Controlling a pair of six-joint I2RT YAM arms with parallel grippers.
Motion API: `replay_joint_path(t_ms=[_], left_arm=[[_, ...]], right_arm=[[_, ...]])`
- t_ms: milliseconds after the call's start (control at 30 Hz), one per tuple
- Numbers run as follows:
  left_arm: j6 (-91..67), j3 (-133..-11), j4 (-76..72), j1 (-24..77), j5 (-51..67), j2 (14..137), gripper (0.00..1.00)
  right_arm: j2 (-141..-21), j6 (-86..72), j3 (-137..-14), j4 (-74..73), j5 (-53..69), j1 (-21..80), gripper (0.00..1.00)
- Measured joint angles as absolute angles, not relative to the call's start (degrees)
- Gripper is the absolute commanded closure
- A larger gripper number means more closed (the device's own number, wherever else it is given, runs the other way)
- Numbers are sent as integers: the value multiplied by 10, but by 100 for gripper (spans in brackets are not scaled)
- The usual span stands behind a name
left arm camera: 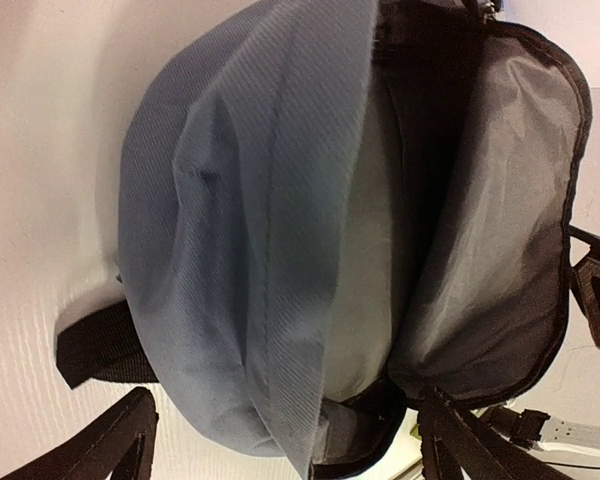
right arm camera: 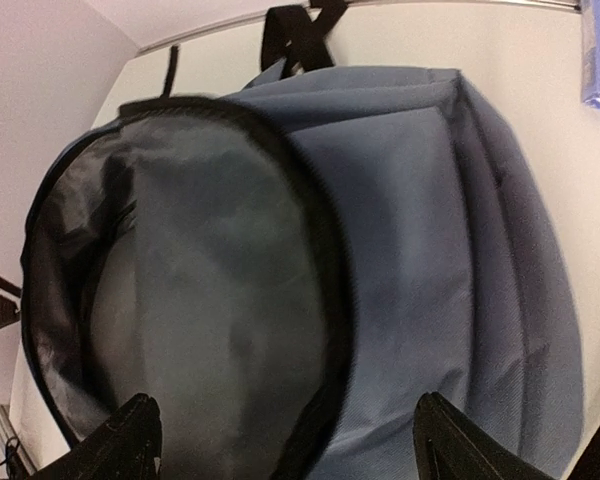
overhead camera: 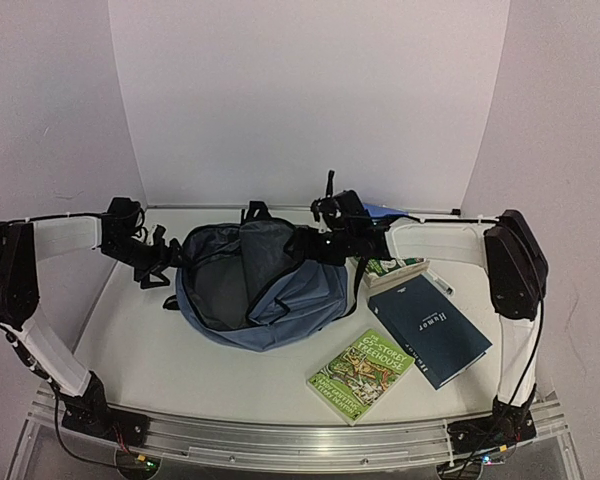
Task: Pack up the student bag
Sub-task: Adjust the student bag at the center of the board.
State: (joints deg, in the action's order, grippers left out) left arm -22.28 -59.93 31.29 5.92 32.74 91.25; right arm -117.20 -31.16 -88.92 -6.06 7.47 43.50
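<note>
The bag [overhead camera: 255, 285] lies on the white desk [overhead camera: 140, 350], midway between the 2 arms, its main compartment unzipped and gaping so the grey lining shows. The slate-blue front panel slumps toward the bag's right and near side, and a black strap [overhead camera: 255, 212] pokes out at its far edge. The left fingers [overhead camera: 163, 268] sit at the bag's left edge. In the left wrist view they [left arm camera: 115, 445] stand wide apart, with the bag's blue shell and the black-rimmed mouth ahead of them and nothing clamped. The right fingers [overhead camera: 325, 240] hang over the bag's far-right rim. In the right wrist view they [right arm camera: 130, 440] are also spread wide, above the dark zipper edge, and grip nothing. Whether either pair touches the fabric I cannot tell. Right of the bag lie 3 books. A green book [overhead camera: 362, 375] is nearest, off the bag's near-right corner. A dark-blue book [overhead camera: 430, 330] lies just beside it, farther right. A 2nd green book [overhead camera: 392, 267] lies at the dark-blue book's far end. A pen [overhead camera: 440, 283] rests beside that far end. A blue notebook [overhead camera: 380, 211] lies off the bag's far-right side, partly hidden behind the right arm.
</note>
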Motion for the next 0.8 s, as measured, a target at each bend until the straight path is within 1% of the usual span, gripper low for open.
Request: replay_joint_path(t_ms=[100,267,333,400,467,567,600,667,767,800], left_arm=[[-241,-569,305,76,325,876,8],[-270,-524,298,96,309,830,7],[-283,-504,292,98,305,818,9],[-297,-483,283,100,302,810,14],[-310,-465,270,104,300,808,28],[-333,-442,248,112,305,808,42],[-341,-437,237,115,310,808,48],[-356,-429,212,120,319,808,61],[-377,-425,183,126,326,808,87],[-375,-425,176,127,326,808,94]], right_arm=[[-1159,-332,-879,-60,66,471,13],[-1148,-388,-855,-63,23,523,16],[-1147,-410,-843,-68,7,531,18],[-1147,-427,-833,-74,-6,534,21],[-1147,-443,-828,-78,-19,537,27],[-1147,-458,-827,-79,-31,539,45],[-1146,-466,-827,-79,-34,540,52],[-1146,-469,-827,-78,-38,544,66],[-1146,-473,-827,-78,-42,548,91],[-1145,-478,-827,-79,-43,549,97]])
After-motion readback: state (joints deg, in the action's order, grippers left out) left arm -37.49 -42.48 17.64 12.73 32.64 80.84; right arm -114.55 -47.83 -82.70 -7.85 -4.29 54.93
